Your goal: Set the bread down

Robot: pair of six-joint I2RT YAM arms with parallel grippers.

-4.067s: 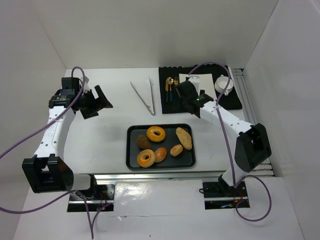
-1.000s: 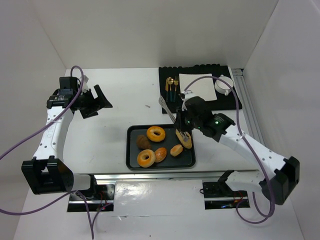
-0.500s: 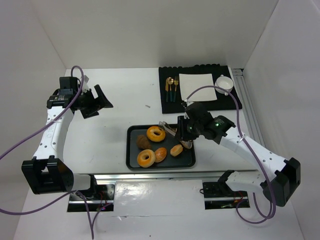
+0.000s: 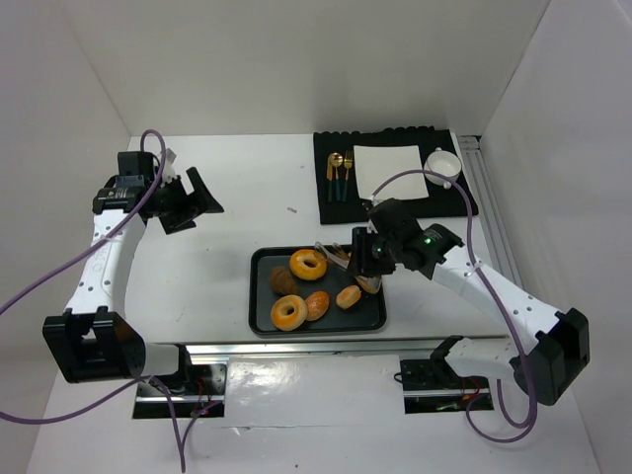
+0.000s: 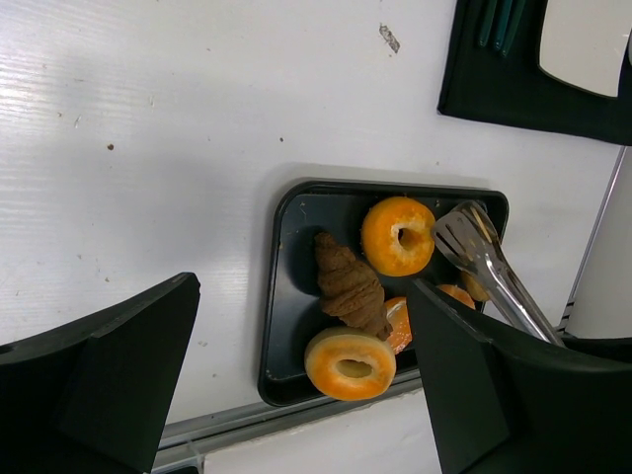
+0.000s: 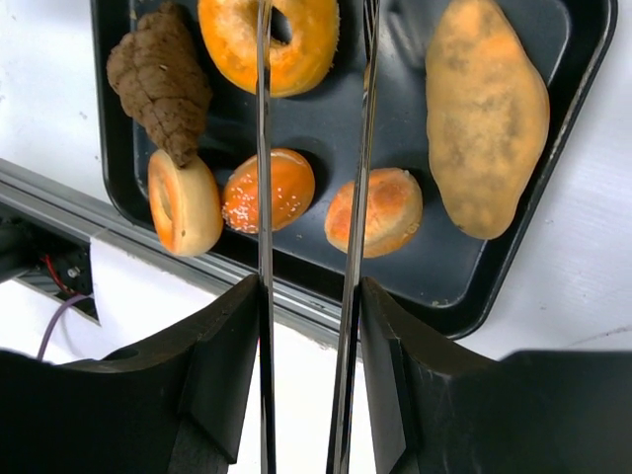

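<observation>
A black tray (image 4: 259,296) holds several breads: a glazed bagel (image 4: 308,264), a dark croissant (image 4: 282,280), a second bagel (image 4: 288,312), a seeded bun (image 4: 317,305), a small roll (image 4: 348,296) and a long loaf (image 4: 370,281). My right gripper (image 4: 367,255) is shut on metal tongs (image 6: 264,148). The tongs' two arms stand apart over the tray, between the glazed bagel (image 6: 229,39) and the long loaf (image 6: 486,114), with no bread between them. My left gripper (image 4: 197,197) hangs open at the far left, holding nothing.
A black mat (image 4: 464,197) at the back right carries gold cutlery (image 4: 338,170), a white napkin (image 4: 390,168) and a white cup (image 4: 443,164). The table's front edge runs just below the tray (image 6: 494,276). White walls close in both sides.
The tongs left the table and are in my right gripper. Over the last second they swung down over the tray, and their arms spread apart.
</observation>
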